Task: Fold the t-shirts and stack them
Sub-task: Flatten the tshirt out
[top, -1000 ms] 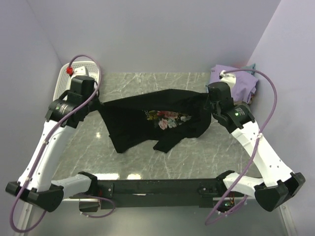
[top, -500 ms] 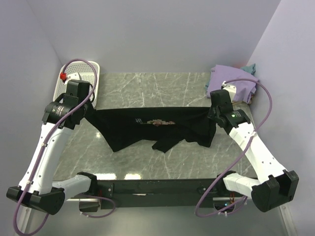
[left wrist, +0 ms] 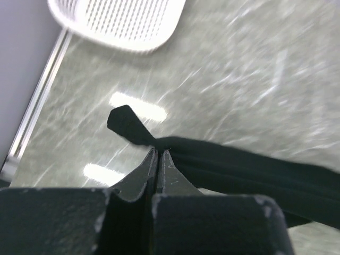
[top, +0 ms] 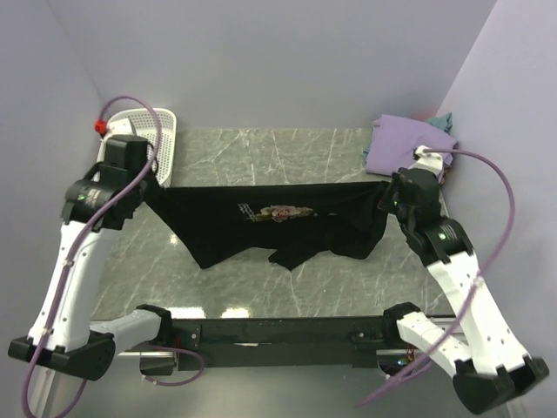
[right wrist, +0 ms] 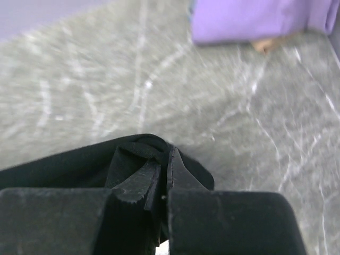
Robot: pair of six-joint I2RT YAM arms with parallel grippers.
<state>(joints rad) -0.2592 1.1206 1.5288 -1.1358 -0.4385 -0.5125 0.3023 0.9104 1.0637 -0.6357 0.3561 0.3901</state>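
Black t-shirt stretches between both arms over the bench, its left end just beside the white basket. Only the top view shows its rose print and sagging lower hem. The wrist views show the left end effector and right end effector each clenched on bunched cloth. The lavender t-shirt and teal t-shirt lie well apart from the basket, at the opposite back corner. Marble shows in a wide strip beyond the taut edge.
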